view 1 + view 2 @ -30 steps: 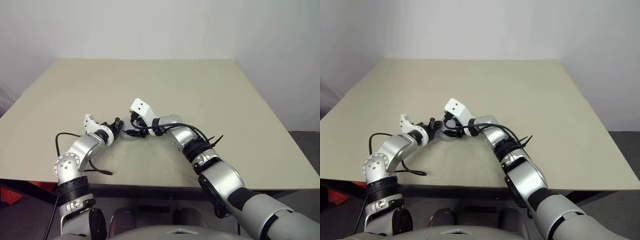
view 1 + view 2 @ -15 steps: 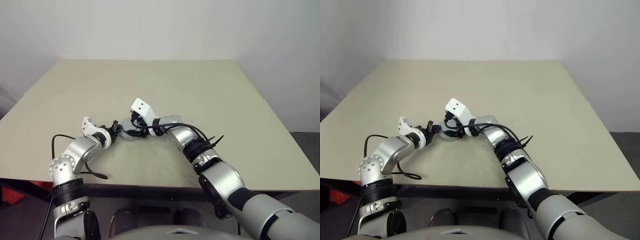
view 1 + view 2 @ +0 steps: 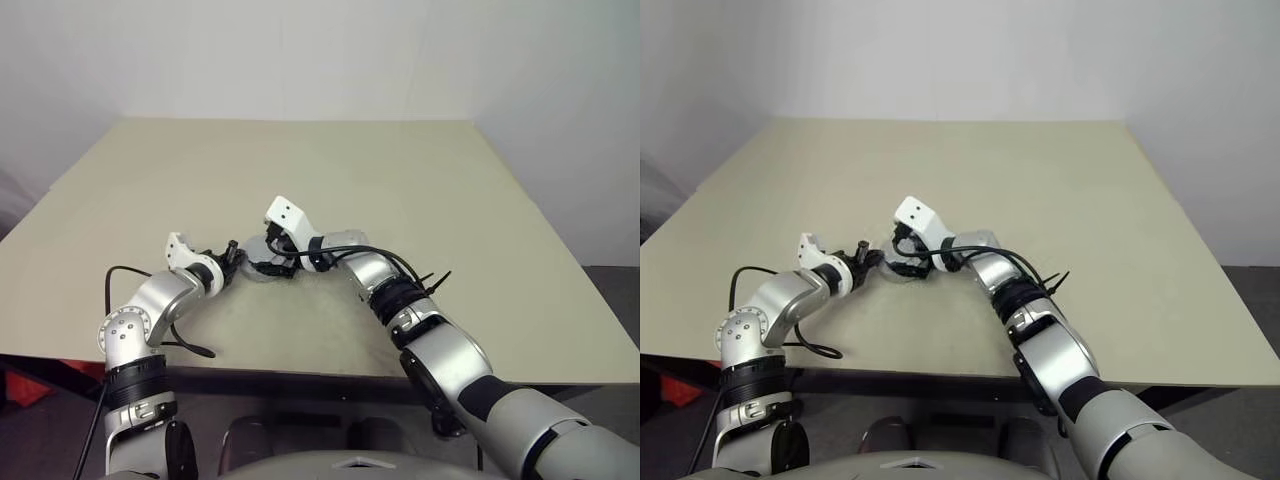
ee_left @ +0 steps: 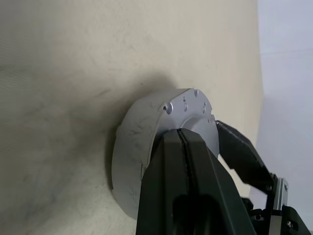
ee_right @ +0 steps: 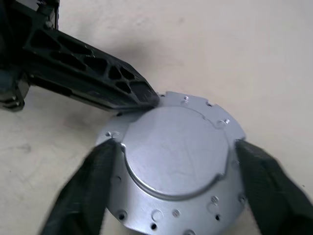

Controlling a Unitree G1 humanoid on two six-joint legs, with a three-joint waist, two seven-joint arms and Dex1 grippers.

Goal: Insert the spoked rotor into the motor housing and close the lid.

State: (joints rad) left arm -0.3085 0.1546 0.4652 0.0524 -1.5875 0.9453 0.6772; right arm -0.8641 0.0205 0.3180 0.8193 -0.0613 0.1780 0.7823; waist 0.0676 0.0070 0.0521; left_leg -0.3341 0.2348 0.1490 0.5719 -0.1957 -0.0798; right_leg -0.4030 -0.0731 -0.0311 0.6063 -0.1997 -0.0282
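Right gripper just let go of the closed motor.

The motor (image 5: 173, 169), a plain silver drum with small rim holes, sits on the table (image 3: 450, 200) at centre-left of the head views. The right gripper (image 5: 171, 161) has widened, jaws straddling it, apparently clear. The left gripper (image 4: 182, 147), clenched empty, presses its side. Assembly looks finished.

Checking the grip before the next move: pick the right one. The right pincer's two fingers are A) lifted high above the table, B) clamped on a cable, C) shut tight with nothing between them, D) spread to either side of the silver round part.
D: in the right wrist view the right pincer has one finger at each side of the motor housing.
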